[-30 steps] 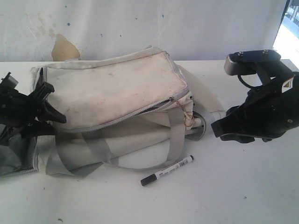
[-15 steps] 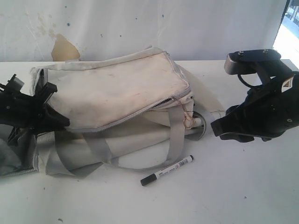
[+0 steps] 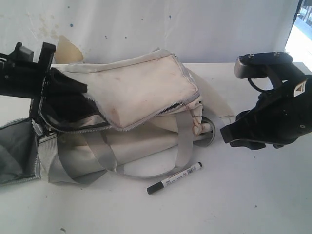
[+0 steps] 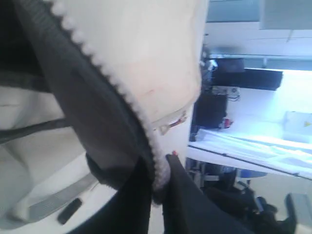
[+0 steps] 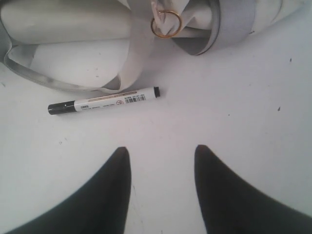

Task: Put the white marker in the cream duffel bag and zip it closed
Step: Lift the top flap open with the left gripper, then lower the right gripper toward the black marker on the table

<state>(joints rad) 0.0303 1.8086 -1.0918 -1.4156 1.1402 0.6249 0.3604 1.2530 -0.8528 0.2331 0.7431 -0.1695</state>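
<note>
The cream duffel bag lies across the table, grubby, with grey straps. My left gripper is shut on the zipper edge of the bag's top flap and holds it lifted at the bag's left end, so the dark lining shows in the gap. The white marker with its black cap lies flat on the table in front of the bag, beside a strap loop. My right gripper hovers open over bare table just short of the marker, holding nothing.
A brass ring hangs at the bag's right end by the zipper. A grey flap of the bag spreads at the far left. A stained white wall backs the white table.
My left gripper has risen and moved back, pulling the flap's left edge up and opening the bag mouth. The right arm and the marker have not moved.
</note>
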